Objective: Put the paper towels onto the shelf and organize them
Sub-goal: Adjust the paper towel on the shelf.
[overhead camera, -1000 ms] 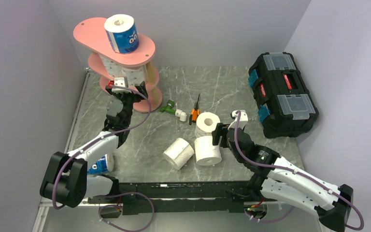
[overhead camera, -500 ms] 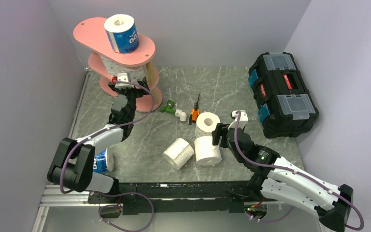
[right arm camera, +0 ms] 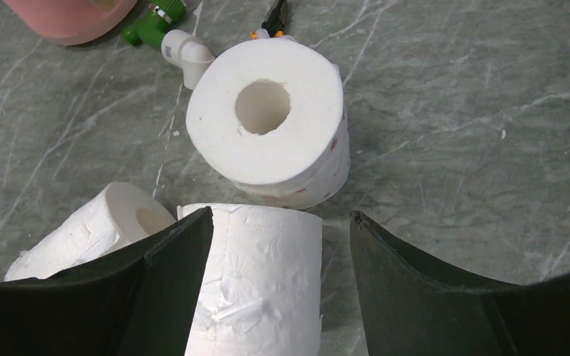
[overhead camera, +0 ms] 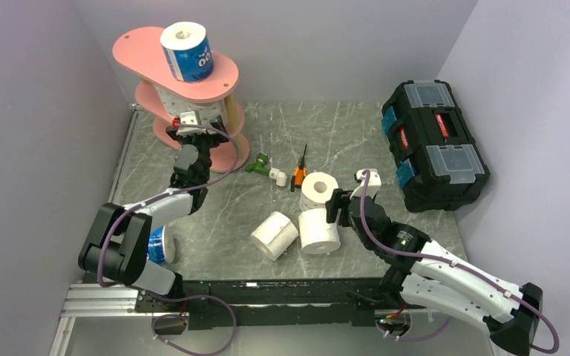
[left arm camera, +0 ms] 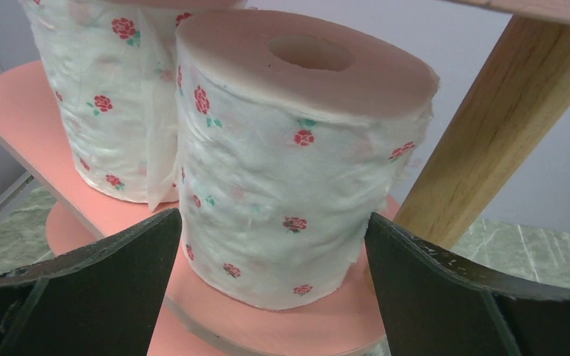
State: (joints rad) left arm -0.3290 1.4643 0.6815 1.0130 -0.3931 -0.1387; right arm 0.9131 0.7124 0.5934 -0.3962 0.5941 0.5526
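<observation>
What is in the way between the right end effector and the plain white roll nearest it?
Nothing visible. The right end effector is open, fingers either side of the plain roll. The upright roll stands beyond it, not in between.

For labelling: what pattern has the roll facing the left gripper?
The roll: red roses on white; left wrist view.

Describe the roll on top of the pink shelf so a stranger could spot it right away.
Find the pink shelf at the far left corner of the table. One roll stands alone on its top board. Its blue wrapper with cartoon eyes sets it apart from the rose-dotted rolls one tier down.
</observation>
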